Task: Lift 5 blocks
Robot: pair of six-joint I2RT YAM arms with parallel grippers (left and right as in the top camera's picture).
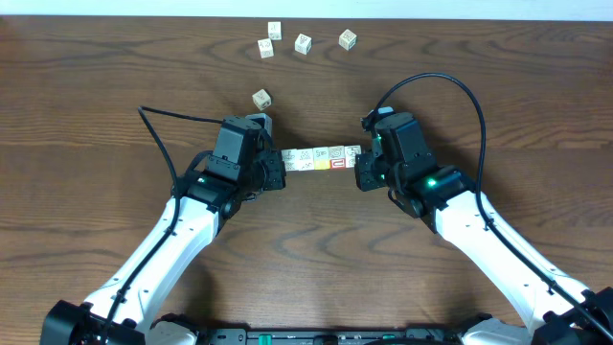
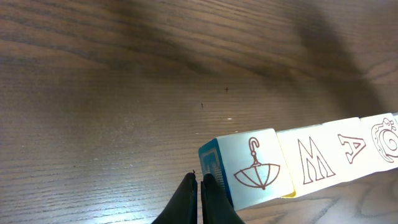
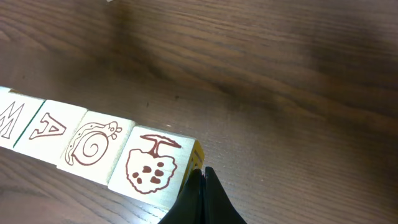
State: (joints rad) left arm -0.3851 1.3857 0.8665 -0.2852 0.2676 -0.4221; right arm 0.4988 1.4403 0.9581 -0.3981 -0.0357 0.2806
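- A dark, wood-grained worktop (image 1: 96, 115) filled every view, with both arms reaching in from the near edge.
- The row of five blocks (image 1: 321, 157) lay end to end at the centre, between the two arms.
- The wrist views showed its faces printed in brown: an umbrella, W, A, a snail and a tree.
- The left jaws, on the left arm (image 1: 182, 230), were closed. Their dark fingertips (image 2: 186, 202) were pressed together at the blue side of the umbrella block (image 2: 255, 168).
- The right jaws, on the right arm (image 1: 479, 240), were likewise closed. Their fingertips (image 3: 194, 199) met the yellow side of the tree block (image 3: 152, 168).
- The row was clear of the wood.
- A single cube (image 1: 261, 99) sat just beyond the left arm.
- Four other cubes (image 1: 303, 43) were scattered at the far edge.
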